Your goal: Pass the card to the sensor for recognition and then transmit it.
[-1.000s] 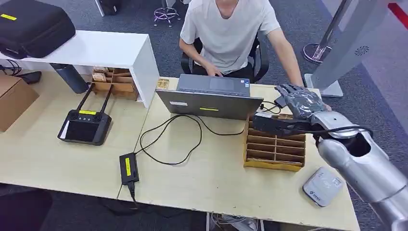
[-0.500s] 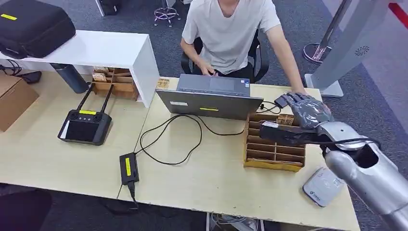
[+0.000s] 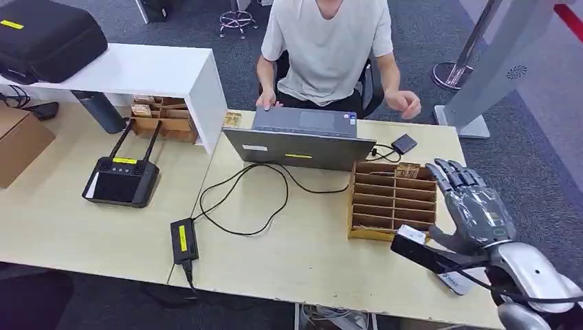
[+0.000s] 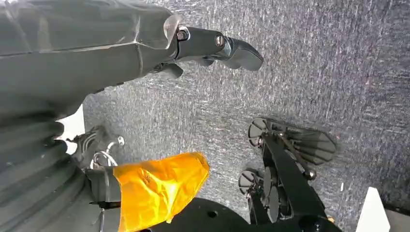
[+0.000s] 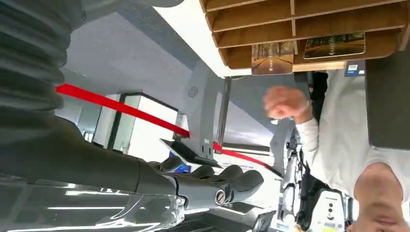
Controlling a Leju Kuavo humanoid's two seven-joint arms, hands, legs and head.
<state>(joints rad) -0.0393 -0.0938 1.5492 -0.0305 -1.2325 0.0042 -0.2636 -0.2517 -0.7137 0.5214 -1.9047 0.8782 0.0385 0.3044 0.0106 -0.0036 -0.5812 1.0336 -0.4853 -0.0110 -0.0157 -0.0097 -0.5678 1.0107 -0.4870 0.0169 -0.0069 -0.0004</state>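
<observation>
Right hand (image 3: 474, 210) hovers above the table's right front corner, fingers extended and apart toward the wooden slotted organizer (image 3: 392, 203), palm empty as far as the head view shows. Two cards (image 5: 272, 58) stand in the organizer's slots, one upright on its short edge, the other with its long axis along the slot, well apart from the hand; white card reader (image 3: 455, 280) lies flat, partly hidden under the wrist. Left hand (image 4: 145, 43) hangs over grey carpet, fingers loosely extended, holding nothing.

Light wood table (image 3: 302, 247): laptop (image 3: 300, 139), wooden box with slots (image 3: 392, 202), black remote (image 3: 122, 180), black power brick (image 3: 183, 240), white card reader (image 3: 455, 278).
</observation>
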